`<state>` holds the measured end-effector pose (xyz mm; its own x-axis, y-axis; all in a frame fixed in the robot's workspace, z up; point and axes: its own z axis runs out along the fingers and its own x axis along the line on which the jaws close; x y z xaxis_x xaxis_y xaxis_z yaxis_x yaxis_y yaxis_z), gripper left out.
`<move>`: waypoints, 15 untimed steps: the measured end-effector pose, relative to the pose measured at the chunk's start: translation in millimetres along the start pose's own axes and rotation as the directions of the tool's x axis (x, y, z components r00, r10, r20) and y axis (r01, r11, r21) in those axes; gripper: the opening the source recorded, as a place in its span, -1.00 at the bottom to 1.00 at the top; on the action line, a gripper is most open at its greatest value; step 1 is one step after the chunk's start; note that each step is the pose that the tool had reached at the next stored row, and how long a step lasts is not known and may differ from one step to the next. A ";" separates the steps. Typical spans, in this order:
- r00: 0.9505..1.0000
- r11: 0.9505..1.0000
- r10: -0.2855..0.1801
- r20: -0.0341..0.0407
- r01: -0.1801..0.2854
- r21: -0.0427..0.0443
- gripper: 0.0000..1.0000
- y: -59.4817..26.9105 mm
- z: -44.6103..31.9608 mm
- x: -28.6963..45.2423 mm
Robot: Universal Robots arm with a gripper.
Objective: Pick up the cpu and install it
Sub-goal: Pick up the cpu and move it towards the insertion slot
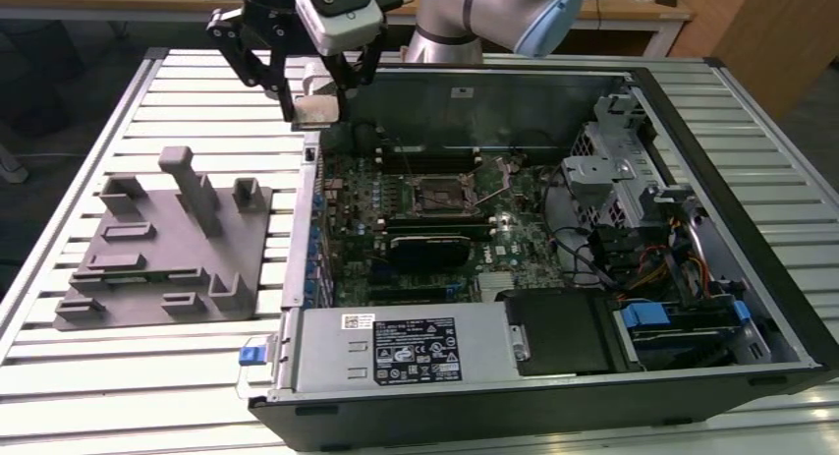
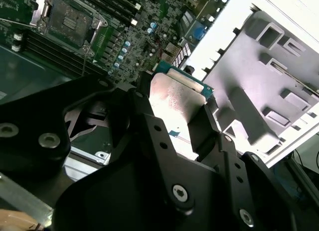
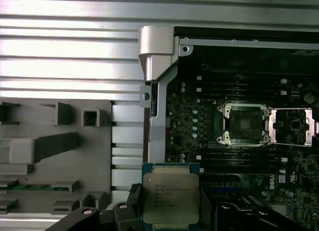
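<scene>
My gripper [image 1: 317,101] hangs above the case's far corner on the exterior view's left, shut on the cpu [image 1: 318,112], a small flat square chip with a silvery-beige top. In the first wrist view the cpu [image 3: 170,198] sits between the black fingers [image 3: 124,213], over the case's side wall. The second wrist view shows the cpu [image 2: 174,99] clamped on two opposite edges. The silvery socket frame [image 1: 439,193] lies open on the motherboard, its load plate flipped aside; in both wrist views this socket [image 3: 244,124] [image 2: 70,19] is apart from the chip.
The open computer case [image 1: 682,111] lies on a slatted metal table [image 1: 132,376]. A grey plastic tray with upright posts [image 1: 157,249] sits beside it on the exterior view's left. Drive cage, cables and power supply [image 1: 393,352] fill the case's other parts.
</scene>
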<state>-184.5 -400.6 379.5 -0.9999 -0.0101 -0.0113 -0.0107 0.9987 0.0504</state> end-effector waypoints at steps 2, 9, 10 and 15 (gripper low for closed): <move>1.000 1.000 0.000 0.000 0.000 0.000 0.08 0.0 0.0 -2.7; 1.000 1.000 0.000 0.000 0.000 0.000 0.08 -0.1 0.2 -12.4; 1.000 1.000 0.000 0.000 0.000 0.000 0.08 -0.1 0.2 -13.8; 1.000 1.000 0.000 0.000 0.000 0.000 0.08 -0.2 0.2 -20.3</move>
<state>-164.3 -400.6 379.5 -0.9999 -0.0101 -0.0113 -0.0107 0.9987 0.0505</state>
